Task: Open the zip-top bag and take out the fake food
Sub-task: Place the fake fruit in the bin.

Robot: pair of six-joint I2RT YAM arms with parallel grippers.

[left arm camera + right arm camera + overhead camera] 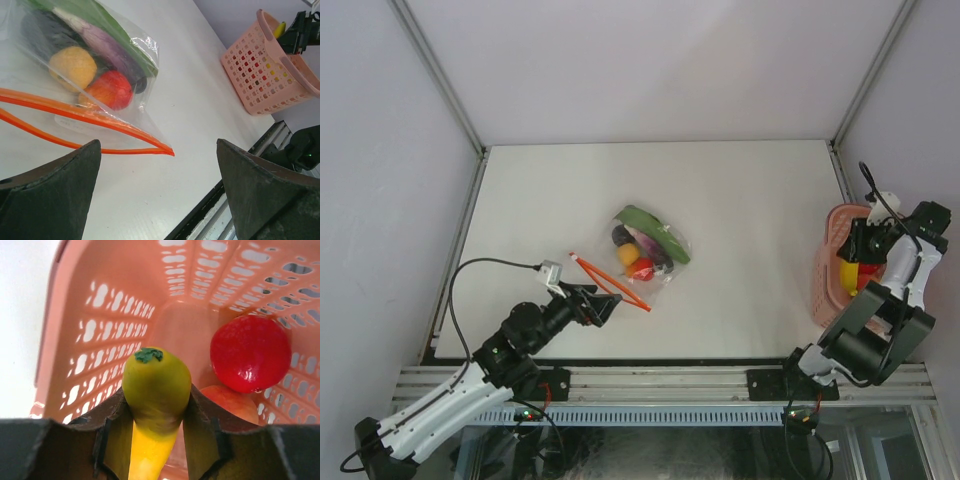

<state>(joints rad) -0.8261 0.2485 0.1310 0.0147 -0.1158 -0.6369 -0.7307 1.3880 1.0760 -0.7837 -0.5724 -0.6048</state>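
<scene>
My left gripper [603, 303] is spread wide beside the bag [665, 240], mid-table near the front edge, food [640, 262] inside. My right gripper [156, 415] pinches a yellow piece [156, 387] over the basket [100, 330], right edge, 2 pieces inside.

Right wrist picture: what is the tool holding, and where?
The right tool pinches a yellow toy food at its sides, below its green tip. The left tool holds nothing.
</scene>
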